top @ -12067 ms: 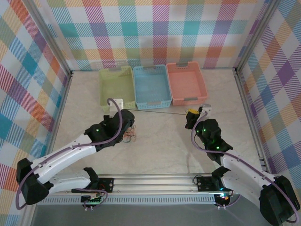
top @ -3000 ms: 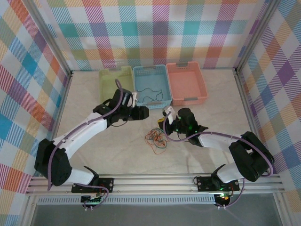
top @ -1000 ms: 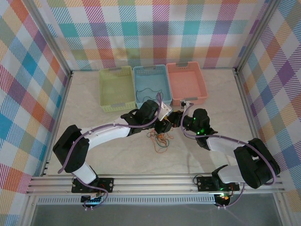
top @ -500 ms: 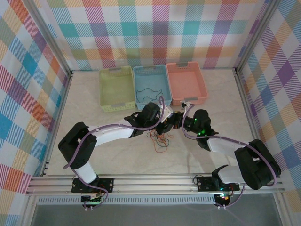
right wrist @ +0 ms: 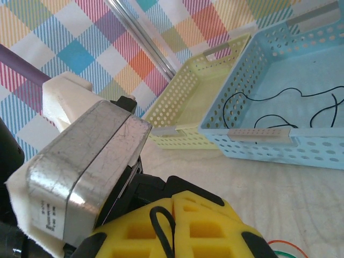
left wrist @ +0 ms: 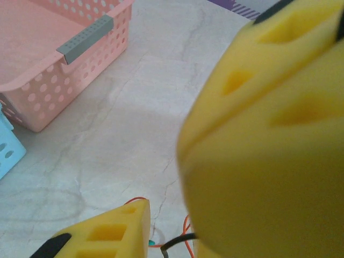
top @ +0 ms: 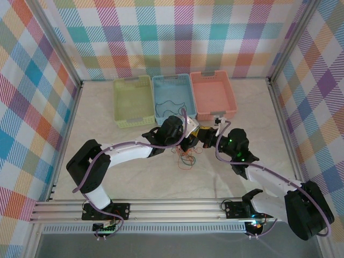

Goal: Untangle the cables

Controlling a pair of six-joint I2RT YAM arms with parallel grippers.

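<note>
Right arm just pulled back to the right while both grippers work the tangle; 1 cable sorted so far.
Near first: 2 arms. The right gripper (top: pixel 204 136) has shifted a bit right in the last half second and its elbow has swung out. Its wrist view shows the jaws pressed together with a black loop pinched at the seam, so I judge it is tugging a strand loose. The left gripper (top: pixel 189 143) has stayed just beside it, jaws apart, nothing clamped that I can see, thin black and orange strands in the gap. 1 cable tangle (top: pixel 185 157) lies on the desk (top: pixel 252 113) below both, orange and green, strand count not tellable. Far: 3 baskets, green basket (top: pixel 134 121), blue basket (top: pixel 173 121), pink basket (top: pixel 217 113); 1 black cable (top: pixel 171 105) lies in the blue one.
</note>
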